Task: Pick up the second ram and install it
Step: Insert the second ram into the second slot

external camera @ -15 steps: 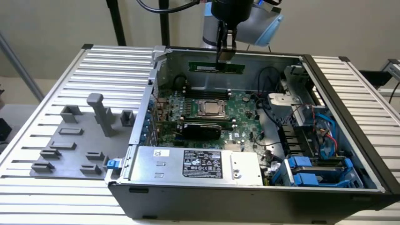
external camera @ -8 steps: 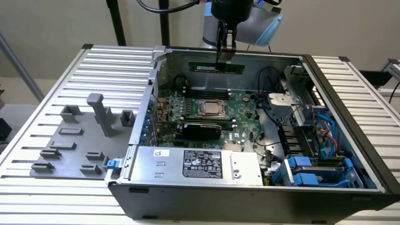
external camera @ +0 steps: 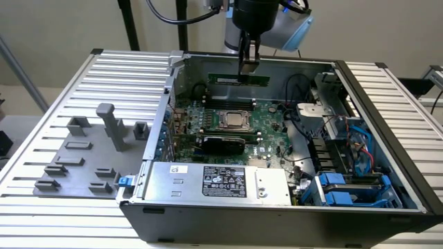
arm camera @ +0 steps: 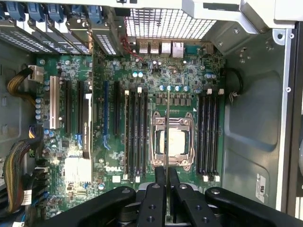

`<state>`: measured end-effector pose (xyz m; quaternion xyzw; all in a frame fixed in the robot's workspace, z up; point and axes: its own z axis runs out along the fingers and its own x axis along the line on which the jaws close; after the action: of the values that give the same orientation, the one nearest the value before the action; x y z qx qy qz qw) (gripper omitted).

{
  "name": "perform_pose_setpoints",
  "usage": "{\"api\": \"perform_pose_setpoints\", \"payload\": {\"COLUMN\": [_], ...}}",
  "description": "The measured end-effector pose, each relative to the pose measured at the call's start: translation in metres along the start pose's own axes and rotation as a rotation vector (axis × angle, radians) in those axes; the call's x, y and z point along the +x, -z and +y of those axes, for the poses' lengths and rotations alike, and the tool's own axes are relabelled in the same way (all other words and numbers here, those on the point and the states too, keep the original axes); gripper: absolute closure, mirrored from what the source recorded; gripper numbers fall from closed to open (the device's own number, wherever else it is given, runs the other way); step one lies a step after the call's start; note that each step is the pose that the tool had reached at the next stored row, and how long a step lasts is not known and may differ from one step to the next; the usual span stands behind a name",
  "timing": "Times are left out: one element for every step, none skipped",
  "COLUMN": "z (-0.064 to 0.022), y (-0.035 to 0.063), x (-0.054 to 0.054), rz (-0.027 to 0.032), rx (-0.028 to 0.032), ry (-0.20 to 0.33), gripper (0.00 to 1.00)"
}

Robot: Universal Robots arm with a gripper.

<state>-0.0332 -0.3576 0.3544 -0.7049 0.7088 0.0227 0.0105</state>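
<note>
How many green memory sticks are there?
1: a thin green circuit-board memory stick, held in the fingers above the green motherboard. Others seated in the slots may be hidden.

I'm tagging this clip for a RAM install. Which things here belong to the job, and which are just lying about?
Part of the job:
- second ram, gripped by the end effector above the open case
- black memory slots beside the processor socket

Lying about:
- grey fixture blocks on the table
- power supply
- blue drive bays
</note>
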Motion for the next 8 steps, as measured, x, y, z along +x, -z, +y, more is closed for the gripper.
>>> {"api": "perform_pose_setpoints", "payload": {"z": [0.0003,0.0005,0.0008,0.0011,0.0014,0.0017,0.0020,0.0021], "y": [-0.0018,-0.0037,-0.0055,-0.0072,-0.0089,-0.0107,-0.0126,-0.0143], "x": [0.000,0.001,0.001,0.002,0.003,0.004,0.005,0.006], "rz": [0.0001,0.0002,0.0002,0.0001,0.0001,0.0001,0.0001,0.0000], "rx": [0.0000,0.0000,0.0001,0.0003,0.0004,0.0005,0.0007,0.0008], "ry": [0.000,-0.001,-0.002,-0.004,-0.005,-0.007,-0.009,-0.009], "gripper": [0.86,0.86,0.86,0.86,0.86,0.86,0.86,0.86]}}
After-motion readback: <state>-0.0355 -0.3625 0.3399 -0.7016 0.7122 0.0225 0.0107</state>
